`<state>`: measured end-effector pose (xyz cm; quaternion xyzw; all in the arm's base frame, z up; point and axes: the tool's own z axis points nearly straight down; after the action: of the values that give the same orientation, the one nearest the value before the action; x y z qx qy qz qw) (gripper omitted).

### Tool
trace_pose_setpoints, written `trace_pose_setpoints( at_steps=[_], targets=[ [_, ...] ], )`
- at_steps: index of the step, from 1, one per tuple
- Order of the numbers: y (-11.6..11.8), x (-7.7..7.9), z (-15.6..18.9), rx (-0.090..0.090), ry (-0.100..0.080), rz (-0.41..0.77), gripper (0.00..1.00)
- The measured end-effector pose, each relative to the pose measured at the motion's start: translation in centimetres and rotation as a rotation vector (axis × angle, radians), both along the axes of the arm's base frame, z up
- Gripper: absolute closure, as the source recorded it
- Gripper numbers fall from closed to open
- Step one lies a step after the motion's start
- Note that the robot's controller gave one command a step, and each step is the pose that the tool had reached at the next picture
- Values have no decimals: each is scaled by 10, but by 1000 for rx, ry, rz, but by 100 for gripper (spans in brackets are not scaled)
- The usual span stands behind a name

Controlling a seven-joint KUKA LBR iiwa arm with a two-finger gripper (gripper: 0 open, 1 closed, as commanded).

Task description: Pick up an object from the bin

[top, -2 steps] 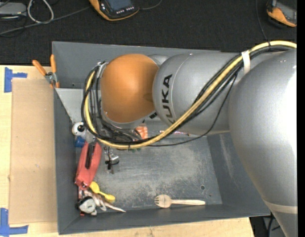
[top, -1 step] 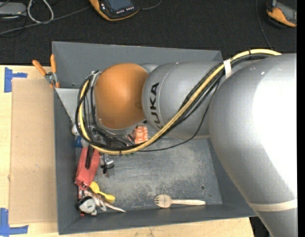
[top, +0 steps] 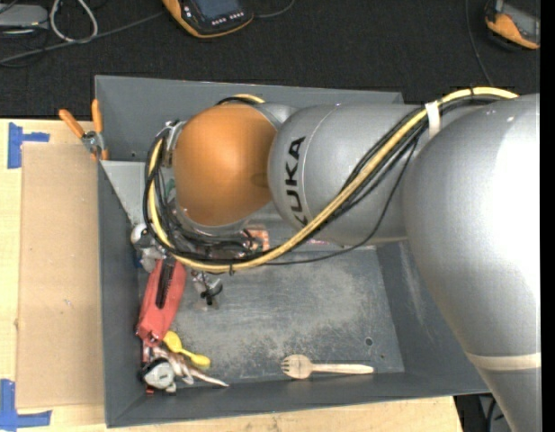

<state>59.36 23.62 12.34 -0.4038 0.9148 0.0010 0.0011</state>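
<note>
Grey metal bin (top: 295, 318), viewed from above. The arm (top: 367, 178) comes in from the right and lies across the upper half of the bin; its orange wrist cover (top: 219, 165) sits over the upper-left part, with yellow and black cables (top: 250, 259) looped under it. The hand (top: 208, 292) points down below the cover, low over bare bin floor in the left-centre. From this angle I cannot tell whether it is open or closed, nor whether it has hold of anything. The nearest thing is a long flat red piece (top: 158, 306), just to the left of the hand and along the left wall, running down toward the lower-left corner; the two look apart, though contact cannot be ruled out. A small yellow piece (top: 185, 349) lies below the red piece's lower end, touching or nearly touching it. A small heap of mixed bits (top: 165, 374), dark and pale, fills the lower-left corner. A wooden fork (top: 326, 367) lies flat near the front wall, tines to the left, well apart from the hand.
</note>
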Motion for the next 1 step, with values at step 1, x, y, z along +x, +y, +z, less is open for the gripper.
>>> trace_pose_setpoints(
  at_steps=[1],
  targets=[
    [-9,15,-48,4,-3,67,0]
  ],
)
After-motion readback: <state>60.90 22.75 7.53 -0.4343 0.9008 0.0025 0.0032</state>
